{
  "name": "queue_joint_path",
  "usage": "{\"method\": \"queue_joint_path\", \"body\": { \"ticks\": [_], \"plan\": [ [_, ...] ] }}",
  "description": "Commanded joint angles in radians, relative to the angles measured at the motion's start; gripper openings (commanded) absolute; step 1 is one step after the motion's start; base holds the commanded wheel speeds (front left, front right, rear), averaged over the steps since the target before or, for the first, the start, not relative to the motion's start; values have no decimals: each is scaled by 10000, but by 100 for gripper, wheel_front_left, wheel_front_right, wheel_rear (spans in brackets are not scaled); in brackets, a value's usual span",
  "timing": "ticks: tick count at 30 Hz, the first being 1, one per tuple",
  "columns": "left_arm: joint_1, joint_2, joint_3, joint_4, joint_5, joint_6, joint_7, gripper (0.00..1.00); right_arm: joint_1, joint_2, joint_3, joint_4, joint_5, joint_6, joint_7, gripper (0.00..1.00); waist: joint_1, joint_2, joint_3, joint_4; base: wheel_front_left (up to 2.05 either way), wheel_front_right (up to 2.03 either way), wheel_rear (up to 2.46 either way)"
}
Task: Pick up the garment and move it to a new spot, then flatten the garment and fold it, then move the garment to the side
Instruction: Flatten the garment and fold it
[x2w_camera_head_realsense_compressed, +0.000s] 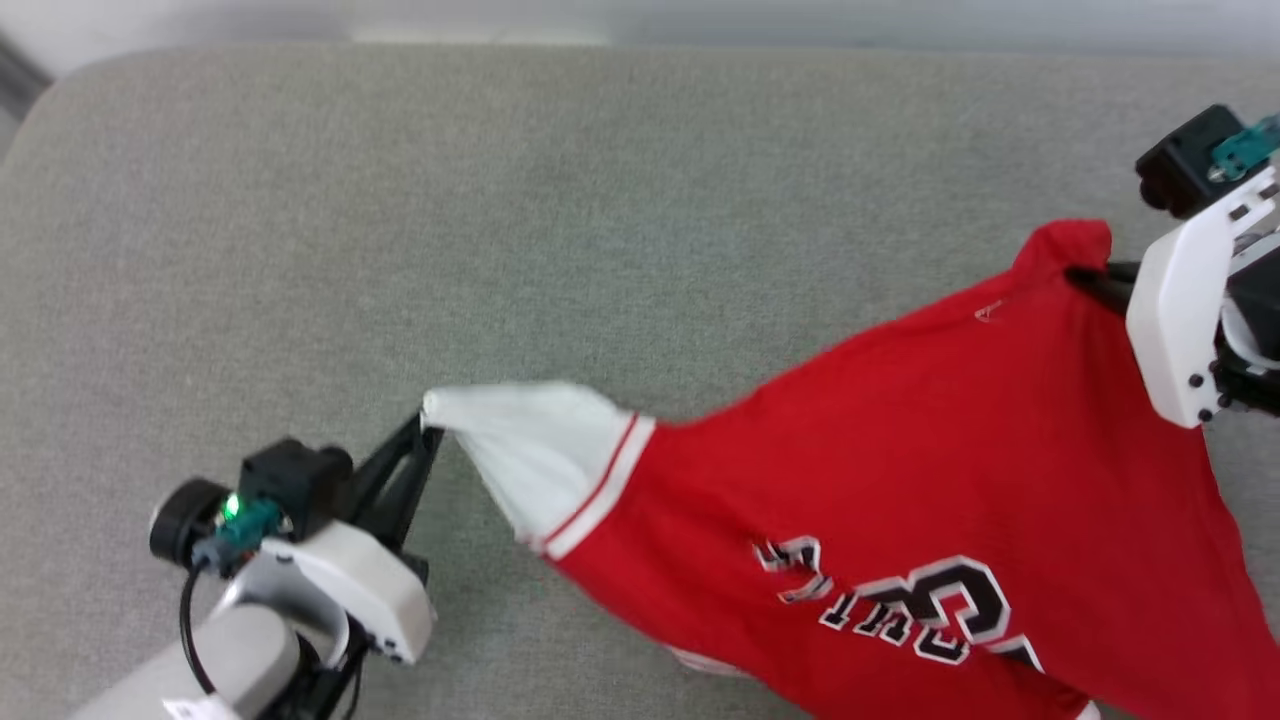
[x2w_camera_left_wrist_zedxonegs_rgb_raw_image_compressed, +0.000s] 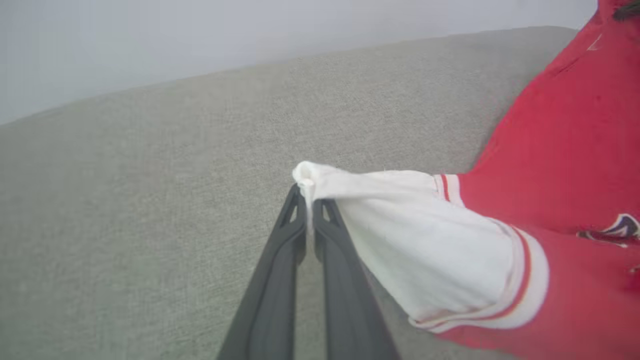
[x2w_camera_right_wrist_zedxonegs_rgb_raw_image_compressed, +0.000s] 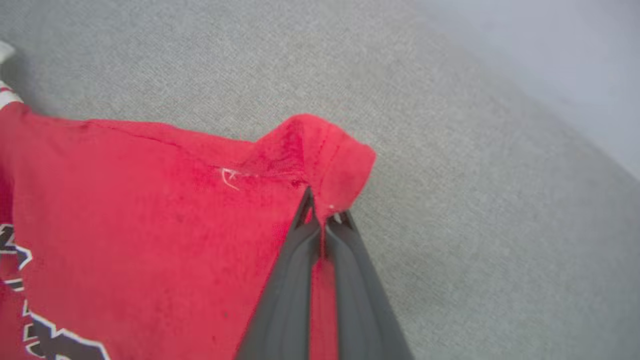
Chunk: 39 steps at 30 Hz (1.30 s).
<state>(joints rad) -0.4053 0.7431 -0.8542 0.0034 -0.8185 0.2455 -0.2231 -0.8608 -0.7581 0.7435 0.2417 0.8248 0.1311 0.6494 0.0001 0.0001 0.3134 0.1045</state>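
We are looking down on a grey fabric-covered counter with a rounded far-left corner, and it is taking up nearly all of the head view. The garment is spreading over its right half. It is a red T-shirt pulled out between our two claws, with its lower part running off the bottom edge of that view. We cannot tell whether the cloth is resting on the counter or hanging just above it.

Our left arm is reaching in from the lower left. The left claw is clenched on the tip of the white sleeve, and in the left wrist view the two dark fingers are pressing together with a knot of white cloth bunched at their ends. Our right arm is coming in from the right edge. The right claw is clamped on a red corner of the shirt, which is folding over the fingertips.

The black, white-outlined print is facing up near the bottom of the head view and reading upside down to us. Red-and-white striped trim is edging the seam where the sleeve meets the red body. A small loose white thread is showing on the red cloth beside the gripped corner.
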Motion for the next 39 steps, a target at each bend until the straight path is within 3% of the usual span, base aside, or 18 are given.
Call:
{"method": "queue_joint_path", "body": {
  "ticks": [1, 11, 20, 27, 39],
  "plan": [
    [-517, -6, 112, 26, 92, -181, 34, 0, -261, -203, -45, -166, 111, -7, -336, 0, -1, -1, -452, -255, 0, 0, 0],
    [-3599, -97, 712, 149, 789, -777, 595, 0, -1299, -225, -824, -606, -97, -7, -1695, 0, -1, -1, -594, -781, 0, 0, 0],
    [-7186, -560, 1204, 706, 1388, -1385, 1439, 0, -3217, 518, -1897, -87, -1237, -7, -2170, 0, -1, -1, 306, -954, 0, 0, 0],
    [-10535, -1199, 1343, 2153, 2118, -2158, 1864, 0, -5527, 1187, -2436, 860, -2436, -8, -2575, 0, -1, -1, 1250, -951, 0, 0, 0],
    [-15005, -2263, 1460, 4913, 2950, -3015, 1652, 0, -9286, 1995, -2004, 2882, -3882, -7, -3694, 0, -1, -1, 2558, -1063, 0, 0, 0]
  ]
}}
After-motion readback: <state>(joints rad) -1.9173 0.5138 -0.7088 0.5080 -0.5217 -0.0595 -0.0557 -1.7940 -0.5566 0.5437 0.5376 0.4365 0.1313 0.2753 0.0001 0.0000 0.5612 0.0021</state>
